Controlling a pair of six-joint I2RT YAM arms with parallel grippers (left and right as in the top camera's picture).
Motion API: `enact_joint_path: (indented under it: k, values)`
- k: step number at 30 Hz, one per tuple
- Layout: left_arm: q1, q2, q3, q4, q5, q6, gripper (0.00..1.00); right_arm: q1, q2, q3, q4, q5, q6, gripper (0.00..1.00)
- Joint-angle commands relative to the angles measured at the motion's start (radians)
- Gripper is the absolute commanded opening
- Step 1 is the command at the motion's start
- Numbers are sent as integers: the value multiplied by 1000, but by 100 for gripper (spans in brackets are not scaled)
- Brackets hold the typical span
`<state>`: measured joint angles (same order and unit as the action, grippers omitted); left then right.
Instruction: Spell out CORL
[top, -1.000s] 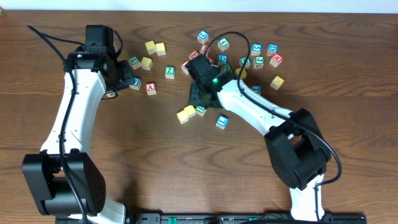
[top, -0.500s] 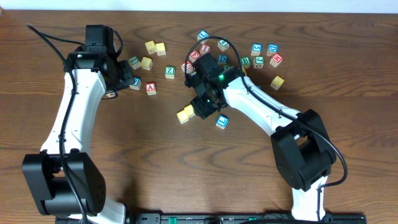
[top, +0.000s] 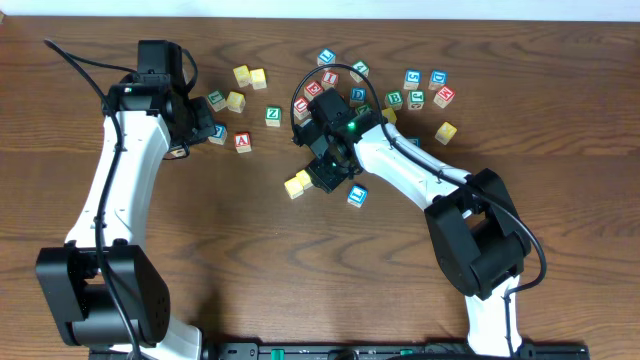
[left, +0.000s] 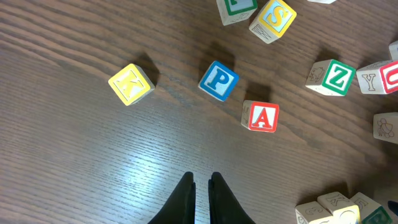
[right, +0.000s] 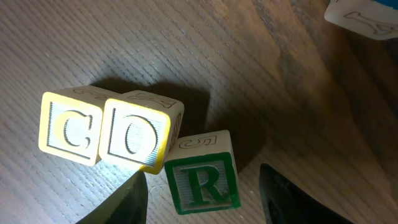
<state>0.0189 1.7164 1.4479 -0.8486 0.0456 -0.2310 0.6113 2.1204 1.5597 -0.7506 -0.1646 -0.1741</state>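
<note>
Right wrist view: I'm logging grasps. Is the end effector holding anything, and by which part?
Nothing is held. The right end effector stands open astride the green R cube, gaps on both sides.

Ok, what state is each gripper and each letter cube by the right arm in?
left gripper: shut, holding nothing.
right gripper: open, straddling R cube, fingers clear of it.
C cube: letter facing up, touching O cube.
O cube: letter facing up, between C cube and R cube.
R cube: letter facing up, slightly rotated, out of line with the others.

Two robot arms (top: 125, 170), roughly two dozen letter cubes (top: 273, 115), one table (top: 300, 280)
</note>
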Motion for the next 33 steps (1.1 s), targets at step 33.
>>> enact_joint_path:
  k: [33]
  values:
    - [2,3,-7,-3,-12,9,9,-13,24,-10,83,16,72,18]
